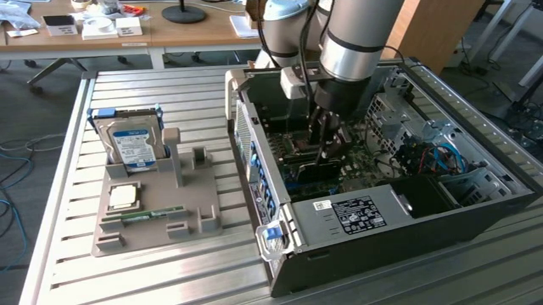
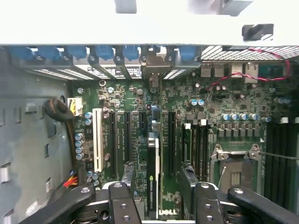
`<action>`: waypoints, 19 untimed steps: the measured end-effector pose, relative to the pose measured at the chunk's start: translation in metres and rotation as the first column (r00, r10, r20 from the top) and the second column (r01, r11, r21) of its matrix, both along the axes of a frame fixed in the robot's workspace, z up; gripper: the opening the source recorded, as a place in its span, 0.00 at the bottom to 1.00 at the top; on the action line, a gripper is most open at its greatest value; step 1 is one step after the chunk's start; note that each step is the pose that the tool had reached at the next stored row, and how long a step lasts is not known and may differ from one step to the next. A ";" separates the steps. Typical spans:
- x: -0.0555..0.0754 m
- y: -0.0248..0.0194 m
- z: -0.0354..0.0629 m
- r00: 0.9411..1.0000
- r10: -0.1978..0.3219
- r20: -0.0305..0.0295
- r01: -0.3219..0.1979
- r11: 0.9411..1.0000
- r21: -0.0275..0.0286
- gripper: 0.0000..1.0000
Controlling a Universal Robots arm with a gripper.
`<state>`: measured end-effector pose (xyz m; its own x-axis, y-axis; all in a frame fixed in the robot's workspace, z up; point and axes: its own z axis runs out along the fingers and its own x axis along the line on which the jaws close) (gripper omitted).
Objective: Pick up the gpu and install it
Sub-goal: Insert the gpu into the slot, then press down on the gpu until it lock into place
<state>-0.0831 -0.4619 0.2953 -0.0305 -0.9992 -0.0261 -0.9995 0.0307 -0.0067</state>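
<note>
Where pincer [image 2: 159,198] gapes, gpu [image 2: 153,177] slotted.

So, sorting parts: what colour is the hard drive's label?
Blue and white, clearest in the exterior view: hard drive.

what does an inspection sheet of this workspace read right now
surface: slatted metal table, open pc case lying on it
job's things: gpu standing edge-on in the motherboard, between the fingers
clutter: grey tray with hard drive, cpu, memory stick
grippers: gripper open, straddling the gpu
cables: red and blue wires in the case
surroundings: desk behind
</note>
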 end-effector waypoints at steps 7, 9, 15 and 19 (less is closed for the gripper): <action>0.000 0.0001 0.0173 1.000 0.000 0.000 0.000 1.000 0.000 0.52; 0.000 0.0001 0.0213 1.000 0.000 0.000 0.000 1.000 0.000 0.52; 0.000 0.0001 0.0268 1.000 0.000 0.000 0.000 1.000 0.000 0.52; 0.000 0.0001 0.0269 1.000 0.000 0.000 0.000 1.000 0.000 0.52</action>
<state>-0.0831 -0.4619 0.3222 -0.0305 -0.9992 -0.0261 -0.9995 0.0307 -0.0067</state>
